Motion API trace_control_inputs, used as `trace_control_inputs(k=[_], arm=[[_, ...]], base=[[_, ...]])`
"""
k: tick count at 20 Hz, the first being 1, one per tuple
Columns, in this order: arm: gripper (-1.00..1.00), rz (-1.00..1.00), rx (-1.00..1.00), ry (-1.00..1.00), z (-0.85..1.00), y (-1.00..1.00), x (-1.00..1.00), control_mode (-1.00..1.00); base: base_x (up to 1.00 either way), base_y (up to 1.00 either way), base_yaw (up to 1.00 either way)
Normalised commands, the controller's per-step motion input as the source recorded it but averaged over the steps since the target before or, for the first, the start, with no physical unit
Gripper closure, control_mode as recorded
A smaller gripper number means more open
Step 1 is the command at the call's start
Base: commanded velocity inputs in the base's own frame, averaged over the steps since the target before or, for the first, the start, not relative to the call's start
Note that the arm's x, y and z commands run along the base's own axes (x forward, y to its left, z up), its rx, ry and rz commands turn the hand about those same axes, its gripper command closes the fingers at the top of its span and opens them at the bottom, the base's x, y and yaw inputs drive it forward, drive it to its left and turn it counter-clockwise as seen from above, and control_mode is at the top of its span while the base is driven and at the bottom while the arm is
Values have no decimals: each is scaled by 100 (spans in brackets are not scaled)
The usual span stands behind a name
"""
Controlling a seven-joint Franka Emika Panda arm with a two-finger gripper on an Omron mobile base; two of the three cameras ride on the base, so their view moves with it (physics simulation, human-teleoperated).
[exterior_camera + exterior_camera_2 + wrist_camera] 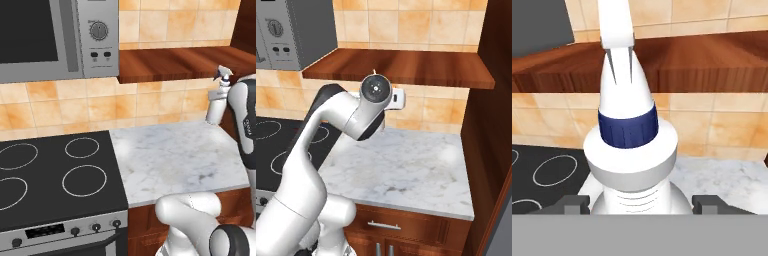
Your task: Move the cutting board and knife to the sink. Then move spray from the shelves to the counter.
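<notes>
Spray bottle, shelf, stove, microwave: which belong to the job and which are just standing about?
Belong to the job:
spray bottle, held in the air
counter
shelf
gripper, closed around the bottle

Just there:
stove
microwave
tiled wall

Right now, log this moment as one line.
stage: spray placement | spray: upright in the air, in front of shelf | pincer: closed, fingers either side of bottle | stovetop: bare

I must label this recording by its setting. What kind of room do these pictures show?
A rendered home kitchen, most likely. A black stovetop with ring burners sits beside a marble counter, a microwave hangs above, and a wooden shelf is fixed on a tiled wall.
</notes>
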Motion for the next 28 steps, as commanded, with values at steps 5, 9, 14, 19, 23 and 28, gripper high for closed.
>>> trace_control_inputs(k=[5,9,14,19,23,28], arm=[[100,2,0,2,-74,14,-1,-100],[100,7,0,7,-66,9,1,-100],[100,7,0,15,-62,11,10,-100],[100,11,2,7,-53,8,8,-100],[100,18,8,-1,-54,8,1,-100],[100,16,4,-1,-50,12,8,-100]], base=[[0,0,0],[0,0,0],[0,0,0],[0,0,0],[0,0,0],[0,0,0]])
